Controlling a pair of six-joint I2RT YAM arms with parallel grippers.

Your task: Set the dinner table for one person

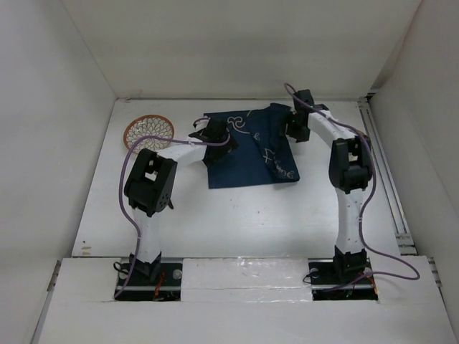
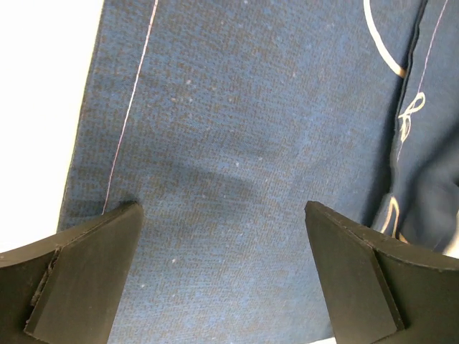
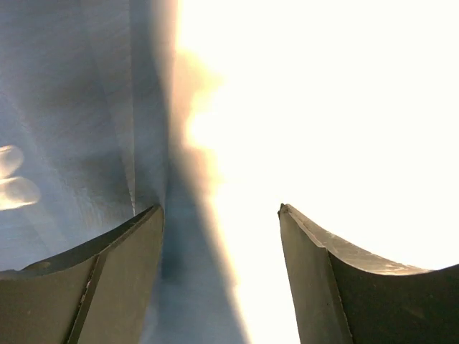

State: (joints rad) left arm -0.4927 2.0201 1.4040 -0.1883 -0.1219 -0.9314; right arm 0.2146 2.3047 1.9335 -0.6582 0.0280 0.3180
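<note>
**Top and wrist views.** Left arm [image 1: 150,179] rises at lower left, its forearm bent toward upper centre. The left gripper [image 2: 222,215] is spread wide and empty, low over the navy placemat [image 1: 244,161]. Right arm [image 1: 349,165] reaches the placemat's upper-right corner. The right gripper [image 3: 221,215] is parted, grasping nothing, astride the cloth edge. The dinner table [image 1: 251,222] lies beneath both.

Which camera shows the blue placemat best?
The top external view: it shows nearly the whole placemat, its outline clear. The left wrist view shows only a close patch with a fold; the right wrist view, only a blurred blue strip.
</note>
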